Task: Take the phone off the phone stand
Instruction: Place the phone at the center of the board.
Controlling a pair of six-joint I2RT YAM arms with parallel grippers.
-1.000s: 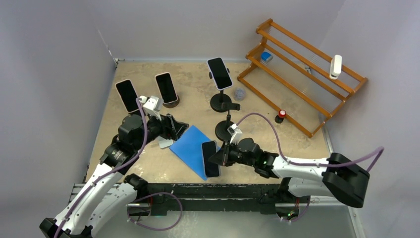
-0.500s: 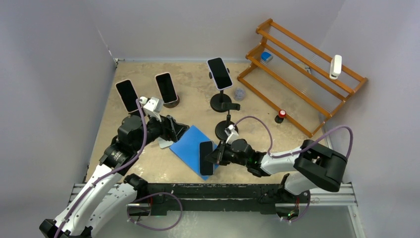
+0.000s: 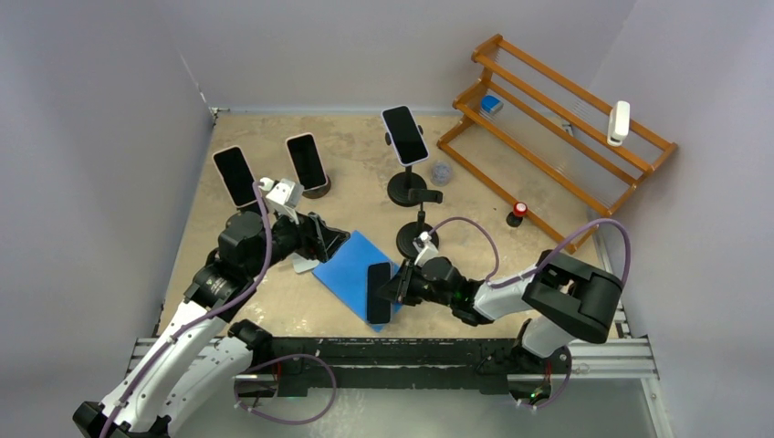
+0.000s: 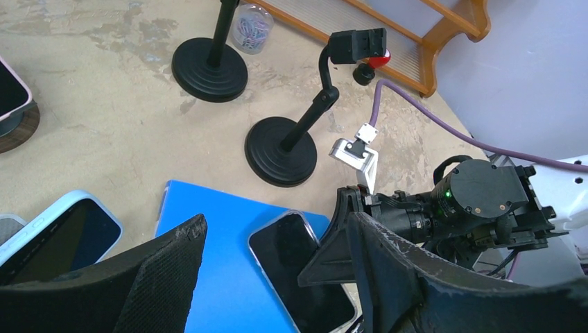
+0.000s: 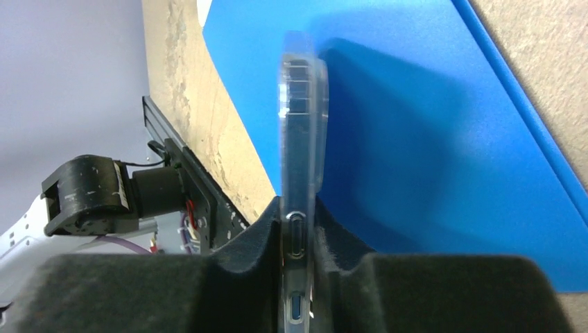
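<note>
Over the blue mat (image 3: 339, 265), clear of the empty phone stand (image 4: 281, 154), my right fingers (image 5: 258, 239) pinch the phone (image 5: 302, 139) by its flat faces at one edge. It seems stiff, slick and light, and likely to pivot. My left fingers (image 4: 166, 267) hang wide, empty

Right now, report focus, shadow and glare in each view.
Top external: even light, soft shadows on the table, no glare. Left wrist: the left fingers loom dark in the foreground, while the empty phone stand is sharp. Right wrist: the phone, edge-on between the right fingers, throws a dark shadow onto the blue mat.
</note>
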